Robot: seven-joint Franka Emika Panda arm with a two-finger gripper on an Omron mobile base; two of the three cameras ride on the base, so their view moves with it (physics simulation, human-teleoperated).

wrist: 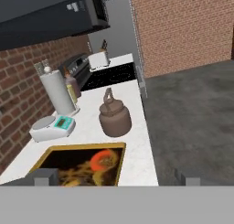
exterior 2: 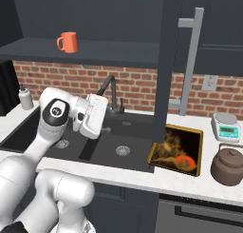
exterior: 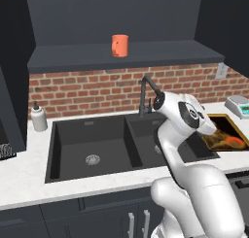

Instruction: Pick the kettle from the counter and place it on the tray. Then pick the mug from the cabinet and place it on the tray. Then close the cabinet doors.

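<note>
In the left base view, the mug (exterior: 119, 45) is seen on the open cabinet (exterior: 121, 57) shelf at upper centre. The sink (exterior: 112, 144) is sunk in the counter (exterior: 24, 174) across the middle, with a soap bottle (exterior: 38, 117) at its left. The tray (exterior: 227, 131) lies at the right edge, a scale (exterior: 239, 106) above it.

In the right base view, the mug (exterior 2: 68, 42) sits at upper left. An open cabinet door (exterior 2: 167, 51) hangs down the centre, its handle (exterior 2: 190, 61) to the right. The tray (exterior 2: 176, 149) lies right of the sink (exterior 2: 99, 146), and the kettle (exterior 2: 229, 166) stands on the counter (exterior 2: 190, 182) at far right, just beside the tray, below the scale (exterior 2: 227, 126).

In the hand view, the gripper (wrist: 116, 179) is held open, nothing between its tips at the bottom edge. The tray (wrist: 78, 164) is at lower left, the kettle (wrist: 114, 116) upright in the centre just beyond it, and the scale (wrist: 53, 127) to the left
</note>
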